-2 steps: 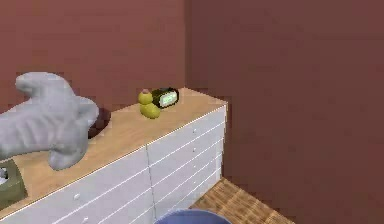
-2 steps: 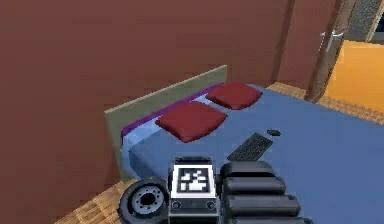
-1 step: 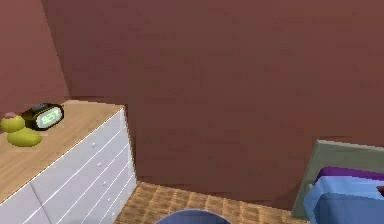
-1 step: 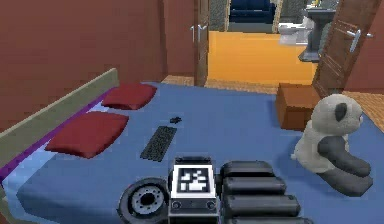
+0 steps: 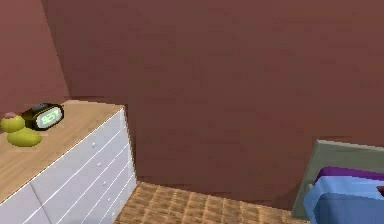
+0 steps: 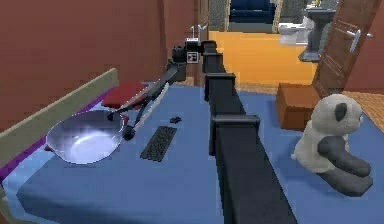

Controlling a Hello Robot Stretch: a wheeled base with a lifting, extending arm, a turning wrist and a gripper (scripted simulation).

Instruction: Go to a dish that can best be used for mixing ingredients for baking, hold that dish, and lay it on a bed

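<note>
A shiny metal bowl (image 6: 88, 138) lies on the blue bed (image 6: 120, 190) at the arm side view's left. The dark arm (image 6: 232, 130) runs up from the bottom edge, over the bed. From its far end the gripper (image 6: 133, 122) slants down to the left, and its thin fingers end right at the bowl's rim. With the bowl resting on the bedding there, I cannot tell whether the gripper holds anything. A corner of the bed (image 5: 345, 190), with blue and purple bedding, shows at the forward view's lower right.
On the bed lie a black remote (image 6: 158, 143), a red pillow (image 6: 125, 95) and a panda toy (image 6: 335, 140). Beyond stand a brown box (image 6: 298, 105) and a door (image 6: 345, 45). Ahead, a white dresser (image 5: 85, 175) carries a clock (image 5: 43, 116) and yellow-green fruit (image 5: 18, 132).
</note>
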